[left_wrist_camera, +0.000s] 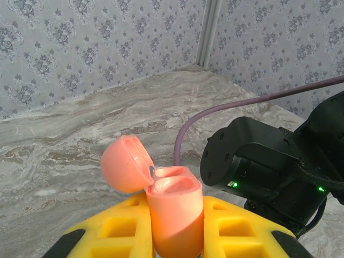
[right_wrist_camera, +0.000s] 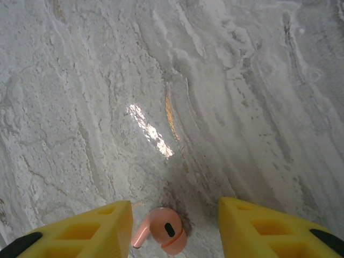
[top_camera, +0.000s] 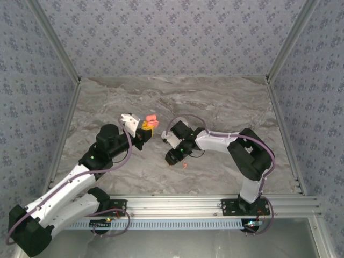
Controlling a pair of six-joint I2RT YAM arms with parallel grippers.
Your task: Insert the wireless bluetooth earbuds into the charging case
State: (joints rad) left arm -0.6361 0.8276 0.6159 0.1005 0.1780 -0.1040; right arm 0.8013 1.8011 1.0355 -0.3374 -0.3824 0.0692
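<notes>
One earbud [right_wrist_camera: 161, 232] | on table [right_wrist_camera: 161, 80] between right hand [right_wrist_camera: 174, 215] fingers [right_wrist_camera: 97, 226] | cable [left_wrist_camera: 215, 113] behind case [left_wrist_camera: 174, 209]

White links and black joints make up the left arm [top_camera: 62, 189] and right arm [top_camera: 215, 141]. Purple cables [left_wrist_camera: 185, 131] trail along both. The left gripper [left_wrist_camera: 174, 203] and right gripper [right_wrist_camera: 174, 203] have yellow, square-pocketed fingers [right_wrist_camera: 269, 228].

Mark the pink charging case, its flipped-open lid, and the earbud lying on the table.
charging case [left_wrist_camera: 176, 217]: left wrist view, front of its body.
lid [left_wrist_camera: 115, 169]: left wrist view, outer dome.
earbud [right_wrist_camera: 167, 230]: right wrist view, its rounded head.
</notes>
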